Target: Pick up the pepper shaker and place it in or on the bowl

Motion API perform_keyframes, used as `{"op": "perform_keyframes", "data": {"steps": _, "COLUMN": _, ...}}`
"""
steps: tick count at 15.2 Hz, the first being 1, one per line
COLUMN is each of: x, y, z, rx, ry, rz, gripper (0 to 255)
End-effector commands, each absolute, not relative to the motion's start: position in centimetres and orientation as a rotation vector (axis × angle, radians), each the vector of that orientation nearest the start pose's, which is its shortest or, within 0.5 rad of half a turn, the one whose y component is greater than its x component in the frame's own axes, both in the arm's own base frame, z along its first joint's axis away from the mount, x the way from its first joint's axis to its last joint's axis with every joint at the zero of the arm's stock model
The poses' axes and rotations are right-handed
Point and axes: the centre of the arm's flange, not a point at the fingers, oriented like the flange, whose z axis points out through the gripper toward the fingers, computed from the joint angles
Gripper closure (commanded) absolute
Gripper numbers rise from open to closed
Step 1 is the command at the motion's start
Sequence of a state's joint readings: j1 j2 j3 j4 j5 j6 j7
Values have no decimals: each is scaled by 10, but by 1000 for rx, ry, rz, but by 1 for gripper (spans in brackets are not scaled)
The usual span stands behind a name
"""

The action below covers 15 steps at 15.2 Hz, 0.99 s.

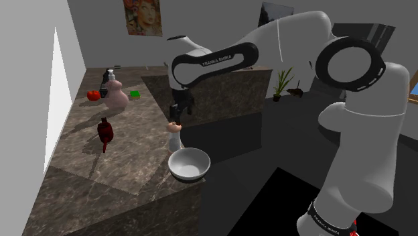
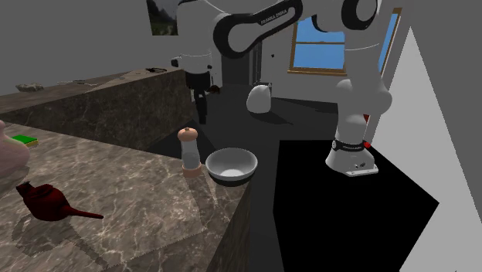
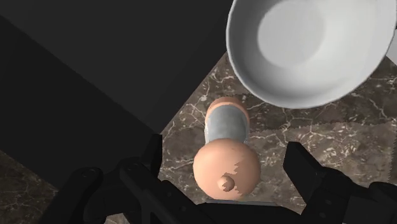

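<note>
Pepper shaker (image 3: 227, 124) just beneath hand (image 3: 226, 151)

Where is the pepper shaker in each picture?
Shoulder view: the pepper shaker stands just beyond the white bowl, at the counter's edge.
Second exterior view: the shaker is left of the bowl, near the middle.
Wrist view: the shaker is beside the bowl, seen from above.
Shared landmark: the white bowl.

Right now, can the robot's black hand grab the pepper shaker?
Probably yes. The gripper hangs right above the upright pepper shaker, fingers open on either side of its round top and not touching it. The bowl stands beside it, seemingly out of the way.
</note>
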State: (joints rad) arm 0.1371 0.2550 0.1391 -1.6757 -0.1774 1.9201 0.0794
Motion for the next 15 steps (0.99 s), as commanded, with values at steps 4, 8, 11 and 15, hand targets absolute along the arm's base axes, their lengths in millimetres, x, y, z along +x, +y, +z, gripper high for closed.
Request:
{"op": "perform_keyframes", "data": {"steps": 4, "x": 648, "y": 177, "z": 429, "rx": -3259, "ry": -440, "rz": -22, "gripper": 0}}
{"op": "perform_keyframes", "data": {"steps": 8, "x": 649, "y": 174, "z": 408, "rx": -3259, "ry": -440, "rz": -22, "gripper": 0}}
{"op": "perform_keyframes", "data": {"steps": 11, "x": 649, "y": 172, "z": 394, "rx": -3259, "ry": -440, "rz": -22, "gripper": 0}}
{"op": "perform_keyframes", "data": {"steps": 15, "x": 649, "y": 172, "z": 394, "rx": -3259, "ry": -440, "rz": -22, "gripper": 0}}
